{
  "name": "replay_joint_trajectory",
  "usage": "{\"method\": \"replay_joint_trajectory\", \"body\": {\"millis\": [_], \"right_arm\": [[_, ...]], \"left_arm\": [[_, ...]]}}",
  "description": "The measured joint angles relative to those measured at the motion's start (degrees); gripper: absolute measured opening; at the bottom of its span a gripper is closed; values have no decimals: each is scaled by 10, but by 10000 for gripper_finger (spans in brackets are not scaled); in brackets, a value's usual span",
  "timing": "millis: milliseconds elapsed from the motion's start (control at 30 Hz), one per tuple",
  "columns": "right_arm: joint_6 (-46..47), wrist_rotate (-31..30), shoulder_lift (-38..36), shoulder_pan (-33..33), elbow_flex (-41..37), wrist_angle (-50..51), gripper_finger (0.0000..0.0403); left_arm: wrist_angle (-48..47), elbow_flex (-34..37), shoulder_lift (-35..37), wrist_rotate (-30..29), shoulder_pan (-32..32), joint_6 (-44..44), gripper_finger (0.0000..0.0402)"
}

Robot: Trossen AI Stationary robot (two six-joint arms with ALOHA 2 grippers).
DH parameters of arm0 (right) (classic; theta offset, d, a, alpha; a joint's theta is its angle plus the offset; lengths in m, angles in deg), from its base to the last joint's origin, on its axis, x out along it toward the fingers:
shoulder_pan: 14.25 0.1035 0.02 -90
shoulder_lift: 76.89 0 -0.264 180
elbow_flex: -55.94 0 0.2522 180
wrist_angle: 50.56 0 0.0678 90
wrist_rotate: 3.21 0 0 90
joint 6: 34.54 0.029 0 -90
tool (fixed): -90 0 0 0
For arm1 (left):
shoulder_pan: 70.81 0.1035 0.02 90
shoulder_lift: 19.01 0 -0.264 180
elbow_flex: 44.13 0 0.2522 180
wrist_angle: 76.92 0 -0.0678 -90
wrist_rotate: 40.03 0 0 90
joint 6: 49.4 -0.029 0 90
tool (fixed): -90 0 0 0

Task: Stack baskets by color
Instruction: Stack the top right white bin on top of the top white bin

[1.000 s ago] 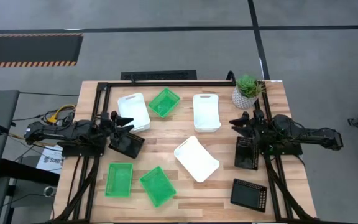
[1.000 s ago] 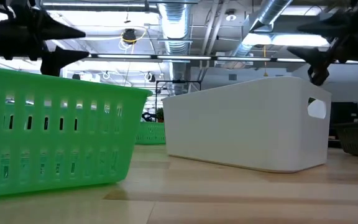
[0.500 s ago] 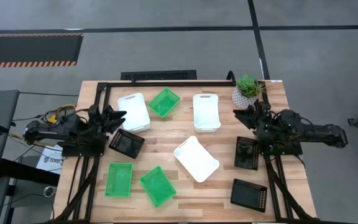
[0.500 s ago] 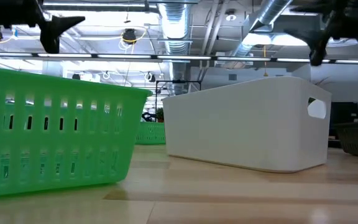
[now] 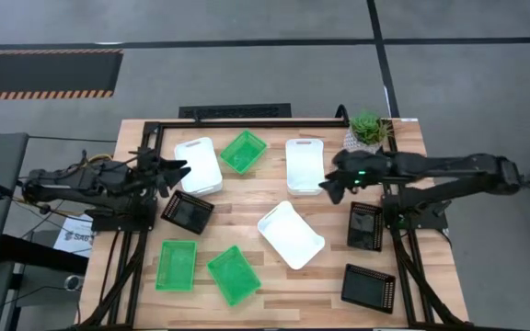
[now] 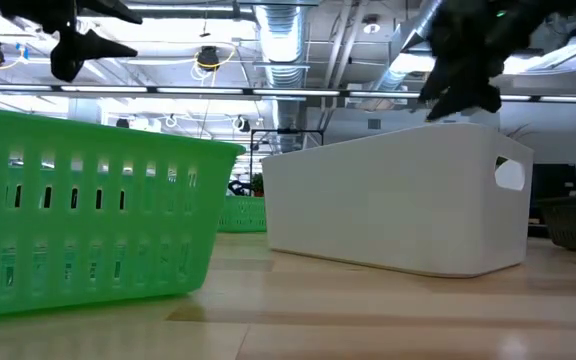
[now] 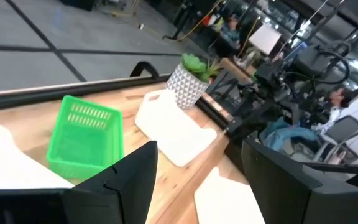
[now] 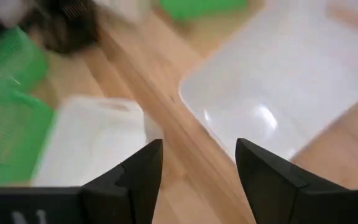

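Your sorting has barely begun: all nine baskets lie singly on the tabletop (image 5: 274, 198), none stacked. Taking the potted plant (image 5: 366, 131) at the far right corner as the marker, one white basket (image 5: 305, 166) sits just left of it, a green basket (image 5: 244, 152) and a second white basket (image 5: 198, 165) farther left, and the third white basket (image 5: 291, 235) lies nearer you and to the plant's left. Two green baskets (image 5: 176, 265) (image 5: 233, 275) rest far across at the near left; one black basket (image 5: 188, 211) sits well left, two more (image 5: 365, 226) (image 5: 368, 288) below the plant on the right. Your right claw (image 5: 330, 188) hangs with jaws wide and empty at the near right edge of the white basket beside the plant; a second ago it hovered between the plant and the black basket below it, and has since swung left. Your left claw (image 5: 175, 169), also wide and empty, has drawn back from the left black basket to the second white basket's left edge.
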Motion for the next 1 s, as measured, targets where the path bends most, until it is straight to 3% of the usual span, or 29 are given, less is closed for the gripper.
{"method": "replay_joint_trajectory", "body": {"millis": [200, 367, 633, 733, 1000], "right_arm": [[-8, 18, 135, 29, 73, 16, 226], [-5, 9, 227, 31, 159, 9, 226], [59, -76, 344, -16, 303, 144, 226], [61, -87, 380, -43, 323, 182, 226], [60, -60, 451, -93, 327, 148, 226]], "left_arm": [[-34, -9, -4, 8, 0, 23, 224], [-91, -9, -4, -34, 0, 73, 224], [-121, -9, -5, -71, 2, 117, 224], [-121, -9, -4, -78, 12, 110, 224], [-119, -69, -3, -79, 43, 29, 224]]}}
